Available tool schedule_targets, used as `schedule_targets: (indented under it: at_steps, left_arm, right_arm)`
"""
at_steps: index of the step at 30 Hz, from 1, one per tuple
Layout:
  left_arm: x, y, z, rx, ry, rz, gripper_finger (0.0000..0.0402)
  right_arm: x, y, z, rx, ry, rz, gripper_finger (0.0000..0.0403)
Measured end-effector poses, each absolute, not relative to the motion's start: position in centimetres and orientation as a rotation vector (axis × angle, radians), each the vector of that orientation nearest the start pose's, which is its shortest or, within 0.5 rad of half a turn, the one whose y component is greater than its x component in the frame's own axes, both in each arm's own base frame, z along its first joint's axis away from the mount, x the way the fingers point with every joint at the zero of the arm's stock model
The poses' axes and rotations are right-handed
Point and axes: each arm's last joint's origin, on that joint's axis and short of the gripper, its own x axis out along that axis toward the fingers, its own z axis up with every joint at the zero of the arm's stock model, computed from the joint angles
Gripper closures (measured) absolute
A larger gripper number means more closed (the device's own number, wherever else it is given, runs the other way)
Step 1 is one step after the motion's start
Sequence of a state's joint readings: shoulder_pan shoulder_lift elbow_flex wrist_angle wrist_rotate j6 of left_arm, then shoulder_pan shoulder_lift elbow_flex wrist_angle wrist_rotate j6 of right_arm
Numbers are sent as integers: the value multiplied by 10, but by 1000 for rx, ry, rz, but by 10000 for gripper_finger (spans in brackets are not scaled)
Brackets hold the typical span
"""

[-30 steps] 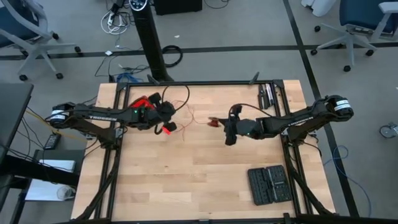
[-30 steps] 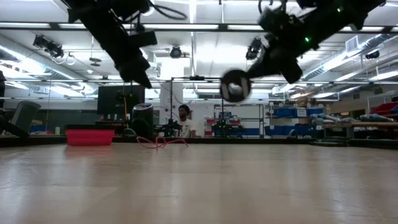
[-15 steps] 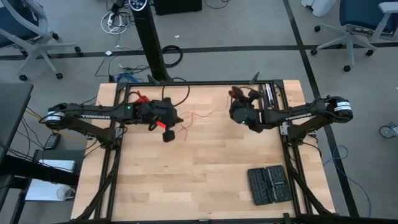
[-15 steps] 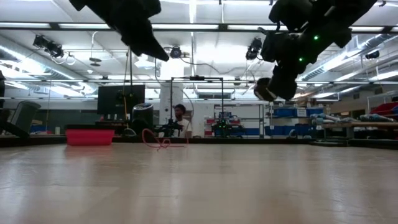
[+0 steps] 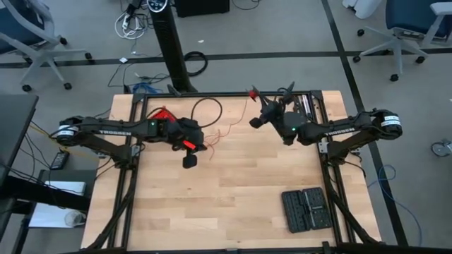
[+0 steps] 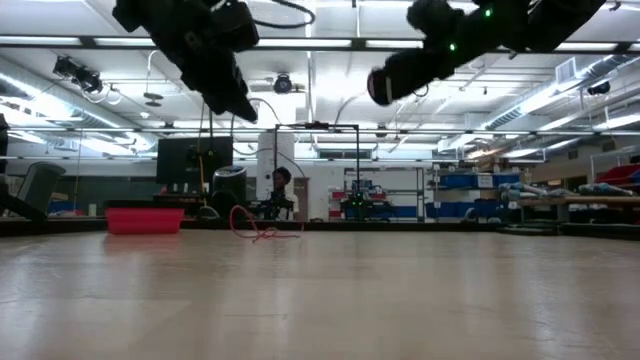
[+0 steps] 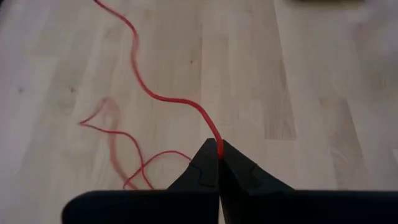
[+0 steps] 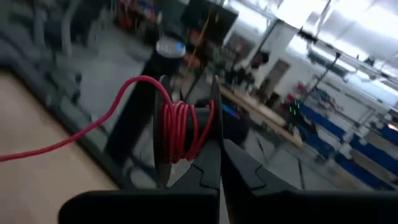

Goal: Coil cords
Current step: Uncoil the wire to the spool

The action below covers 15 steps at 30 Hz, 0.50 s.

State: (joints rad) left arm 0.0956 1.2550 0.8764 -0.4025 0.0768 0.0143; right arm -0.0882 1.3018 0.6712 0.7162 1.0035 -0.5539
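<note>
While the left claw (image 7: 217,163) pinches the red wire (image 7: 163,98), the right claw (image 8: 217,163) clamps its wire-wound spool (image 8: 186,130).

Probably a robotics lab: office chairs (image 5: 406,25), floor cables (image 5: 131,21), distant blurred storage shelving (image 6: 480,195).

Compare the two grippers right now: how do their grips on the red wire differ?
The left gripper pinches a single strand of the red wire and points down at the table. The right gripper holds a spool wound with several turns and points out at the room. Both are shut and raised off the table.
</note>
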Motion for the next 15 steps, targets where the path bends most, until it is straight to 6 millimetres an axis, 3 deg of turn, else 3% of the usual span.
schedule_targets:
  at_steps: [8, 15]
  left_arm:
    - [272, 24, 224, -49, 884, 35, 402]
    - [285, 30, 220, -3, 813, 176, 401]
  right_arm:
    - [262, -38, 299, -455, -128, -922, 403]
    - [266, -23, 300, -534, -184, -741, 403]
